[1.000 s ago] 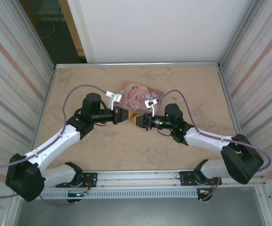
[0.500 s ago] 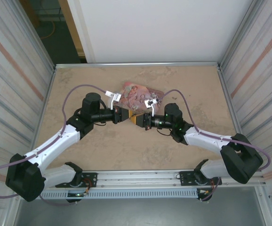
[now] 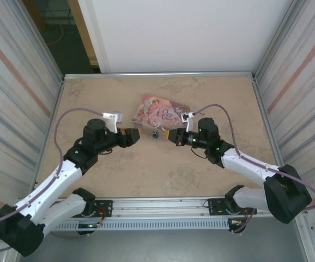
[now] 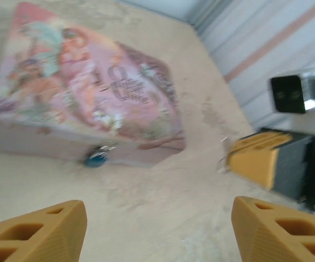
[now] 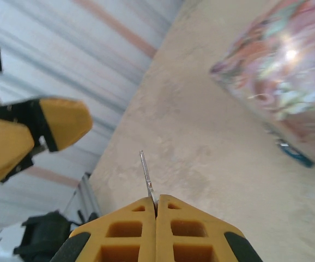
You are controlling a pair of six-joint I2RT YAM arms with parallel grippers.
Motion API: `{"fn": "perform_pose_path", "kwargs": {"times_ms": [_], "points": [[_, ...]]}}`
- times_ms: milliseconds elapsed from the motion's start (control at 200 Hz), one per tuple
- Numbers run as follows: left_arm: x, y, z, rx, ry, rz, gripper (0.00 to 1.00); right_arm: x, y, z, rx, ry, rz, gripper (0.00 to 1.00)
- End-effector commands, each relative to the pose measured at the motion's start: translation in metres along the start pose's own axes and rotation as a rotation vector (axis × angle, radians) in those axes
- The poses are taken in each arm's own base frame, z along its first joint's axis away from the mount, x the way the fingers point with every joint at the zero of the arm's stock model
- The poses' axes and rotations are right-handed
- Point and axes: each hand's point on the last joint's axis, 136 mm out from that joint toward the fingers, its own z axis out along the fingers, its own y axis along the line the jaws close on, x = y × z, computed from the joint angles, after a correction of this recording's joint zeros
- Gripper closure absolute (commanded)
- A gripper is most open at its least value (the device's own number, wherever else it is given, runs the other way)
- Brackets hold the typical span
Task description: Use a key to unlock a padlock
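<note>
Left tool [image 3: 137, 135]: fingers apart, nothing between them. In the left wrist view the left tool [image 4: 157, 229] shows two yellow fingertips set wide at the lower edge, with bare bench [image 4: 163, 185] between. It is well above the bench, just left of the padlock.

Right tool [image 3: 175, 136]: fingers together and clamped on the key. In the right wrist view the right tool [image 5: 156, 204] has its pads pressed flat to each other. The key [image 5: 146, 176] stands out from the seam as a thin metal sliver. Its tip is over bare bench [image 5: 190, 142], apart from the padlock.

Padlock [image 3: 155, 135]: blue body, at the foot of the near wall of the tin [image 3: 160, 113], between the two tools. In the left wrist view the padlock [image 4: 96, 157] sits low against the side of the tin [image 4: 81, 93], with a silvery shackle above the body. Whether the shackle is hooked to the tin cannot be told. In the right wrist view the padlock [image 5: 294, 153] is a small blue shape under the edge of the tin [image 5: 277, 82].

Tin: pink, illustrated lid, lying flat near the middle of the bench [image 3: 228, 93].

The two tools face each other, apart, with the padlock between them.
</note>
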Motion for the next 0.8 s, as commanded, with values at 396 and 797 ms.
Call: {"fn": "perform_pose_path", "kwargs": {"times_ms": [396, 797], "points": [[0.063, 0.046, 0.025, -0.042, 0.078, -0.111, 0.13, -0.026, -0.055, -0.003, 0.116, -0.066, 0.179, 1.0], [0.065, 0.037, 0.069, 0.055, 0.155, -0.199, 0.16, -0.043, -0.085, 0.025, 0.195, -0.032, 0.23, 1.0]]}}
